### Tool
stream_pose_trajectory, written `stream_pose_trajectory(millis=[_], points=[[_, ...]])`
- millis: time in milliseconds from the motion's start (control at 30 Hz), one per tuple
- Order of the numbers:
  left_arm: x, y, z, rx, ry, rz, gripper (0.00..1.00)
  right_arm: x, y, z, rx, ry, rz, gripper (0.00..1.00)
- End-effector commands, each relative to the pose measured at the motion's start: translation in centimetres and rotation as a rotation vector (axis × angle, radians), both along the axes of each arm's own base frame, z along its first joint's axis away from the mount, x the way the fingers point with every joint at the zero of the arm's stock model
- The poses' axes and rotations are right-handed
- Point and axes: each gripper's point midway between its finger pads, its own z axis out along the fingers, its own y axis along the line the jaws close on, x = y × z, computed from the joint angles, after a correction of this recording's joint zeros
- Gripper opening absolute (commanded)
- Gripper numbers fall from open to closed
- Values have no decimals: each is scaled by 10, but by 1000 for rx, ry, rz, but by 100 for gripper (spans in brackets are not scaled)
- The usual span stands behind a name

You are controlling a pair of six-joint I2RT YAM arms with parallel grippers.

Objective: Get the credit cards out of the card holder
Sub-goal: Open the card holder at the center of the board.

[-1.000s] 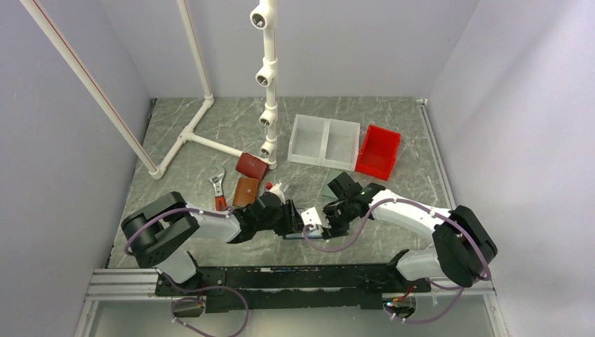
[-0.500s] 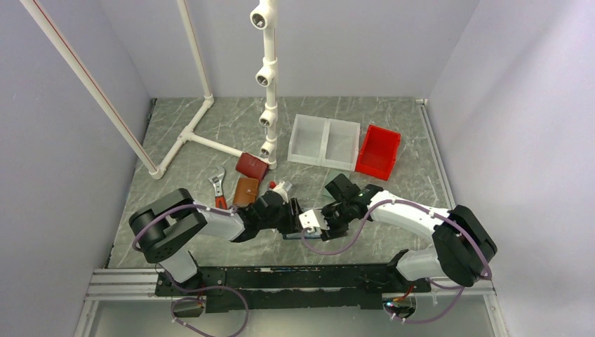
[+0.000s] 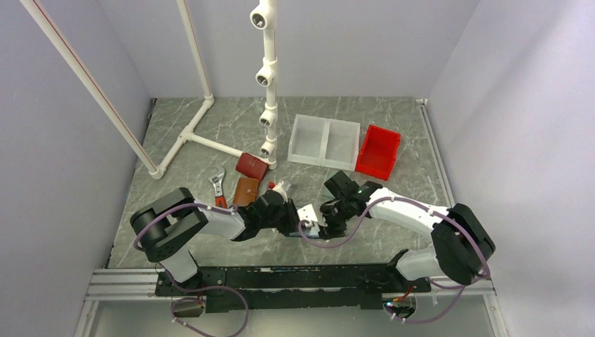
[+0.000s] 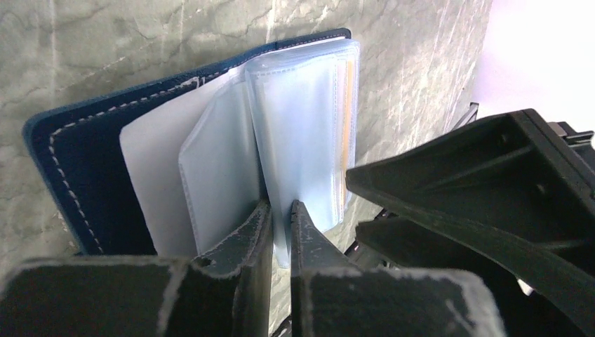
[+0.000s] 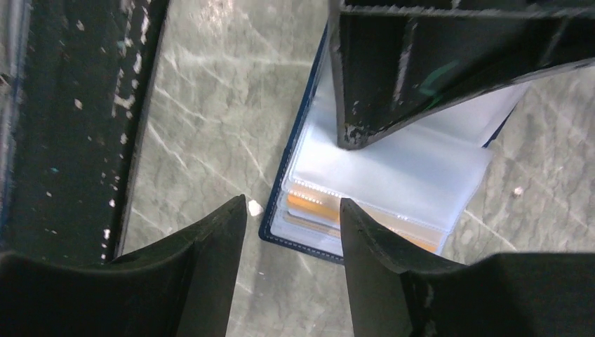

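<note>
The card holder (image 4: 77, 161) is navy blue, edged with pale stitching; its sleeves are tinted a translucent pale blue. Orange edges are shown by the credit cards (image 5: 312, 204). The table (image 3: 393, 112) is marbled grey-green, veined white.

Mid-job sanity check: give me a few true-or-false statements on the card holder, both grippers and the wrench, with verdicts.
1. The card holder lies open on the table. True.
2. The left gripper is pinched on a clear sleeve. True.
3. The right gripper clamps an orange card. False: its jaws are open above the holder's corner, holding nothing.
4. The sleeves hold orange cards. True.
5. The wrench lies on top of the card holder. False: it lies on the table beside the brown wallet, apart from the holder.
</note>
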Motion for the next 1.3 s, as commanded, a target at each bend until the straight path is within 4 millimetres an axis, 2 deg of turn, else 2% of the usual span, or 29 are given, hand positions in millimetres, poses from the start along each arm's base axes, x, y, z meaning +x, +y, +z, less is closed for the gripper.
stream_pose_trajectory(millis=[0,167,333,367,600,767,967,1267], points=[[-10,19,-34,123,42,5,6,-2,23,34,138,106,-23,54],[-10,14,-28,36,33,-10,6,3,31,52,190,216,-107,54],[-11,17,-25,-17,23,-7,6,31,31,59,192,252,-287,50],[-11,17,-24,-21,21,-6,6,38,29,58,187,247,-327,47],[-12,17,-22,-15,16,-19,6,73,12,29,54,177,-516,27],[-12,18,-22,-14,15,-23,6,72,11,15,-24,169,-511,20],[-12,18,-22,-17,17,-25,7,76,7,6,-73,126,-523,20],[-13,14,-22,-31,19,-37,11,84,4,-2,-111,40,-541,27]])
